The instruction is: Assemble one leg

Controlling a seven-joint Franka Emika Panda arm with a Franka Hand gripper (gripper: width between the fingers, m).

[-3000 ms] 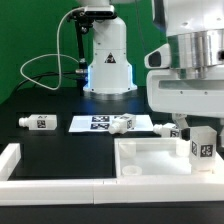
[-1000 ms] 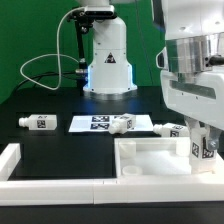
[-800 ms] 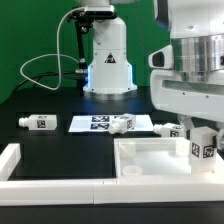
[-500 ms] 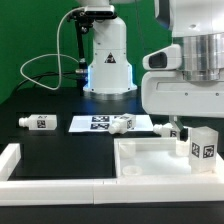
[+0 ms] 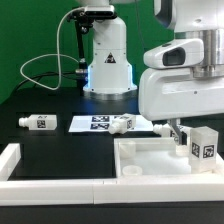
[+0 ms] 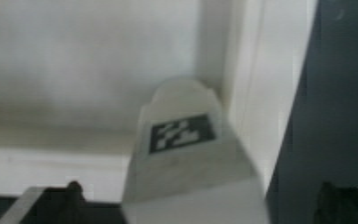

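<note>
A leg point(image 5: 203, 143), a short white peg with a square tag, stands upright in the corner of the white square panel point(image 5: 150, 165) at the exterior view's right. My gripper point(image 5: 190, 126) hangs just above it. In the wrist view the same leg point(image 6: 185, 140) lies between my two dark fingertips point(image 6: 51, 205), with a gap on each side. My gripper point(image 6: 194, 205) is open and holds nothing. Another leg point(image 5: 40, 122) lies on the black table at the exterior view's left, and one point(image 5: 125, 123) lies on the marker board.
The marker board point(image 5: 92, 123) lies flat mid-table. The robot base point(image 5: 107, 62) with its black cable stands behind it. A white rail point(image 5: 60, 185) runs along the front edge. Part of another leg point(image 5: 160, 128) shows beside my gripper. The panel's floor point(image 6: 69, 80) fills the upper left of the wrist view.
My gripper, still just above the standing leg, has opened wider and turned. The leg stays upright in the panel's corner.
</note>
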